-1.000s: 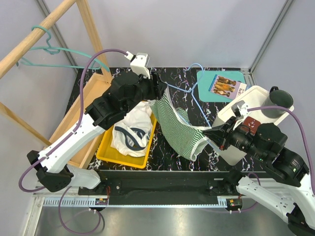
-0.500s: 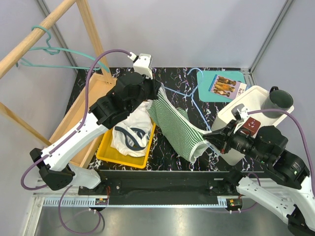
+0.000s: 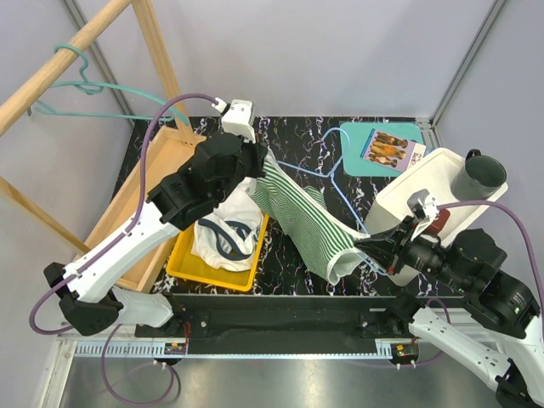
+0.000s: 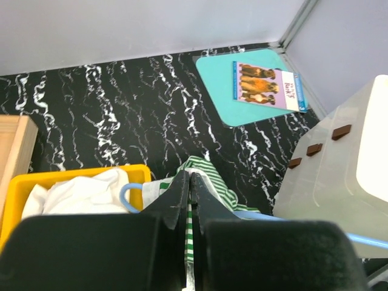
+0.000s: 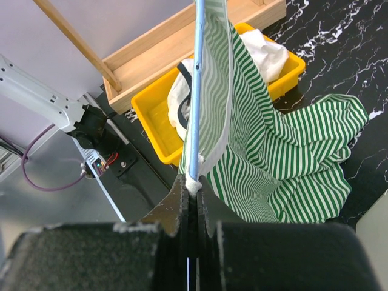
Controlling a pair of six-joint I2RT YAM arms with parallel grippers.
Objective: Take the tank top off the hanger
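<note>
The green-and-white striped tank top [image 3: 306, 221] hangs stretched between my two grippers over the black marble table. The left gripper [image 3: 265, 163] is shut on its upper end; in the left wrist view the striped cloth [image 4: 212, 179] is pinched between the closed jaws [image 4: 191, 182], with a loop of the blue hanger [image 4: 129, 193] beside them. The right gripper [image 3: 361, 246] is shut at the lower end. In the right wrist view its jaws [image 5: 193, 185] clamp the blue hanger bar [image 5: 198, 91] together with the white hem, and the tank top [image 5: 285, 163] drapes off to the right. The hanger [image 3: 350, 204] runs partly under the cloth.
A yellow bin [image 3: 183, 263] holding a white garment sits under the left arm, with a wooden tray [image 3: 161, 161] beside it. A teal hanger [image 3: 85, 85] hangs on the wooden rail at the back left. A teal mat [image 3: 357, 136] with a booklet and a white container [image 3: 425, 183] with a dark cup [image 3: 476, 174] stand on the right.
The left gripper has shut on the tank top's upper end and drawn it a little to the left. The right gripper has shifted slightly toward the near edge, still clamped.
</note>
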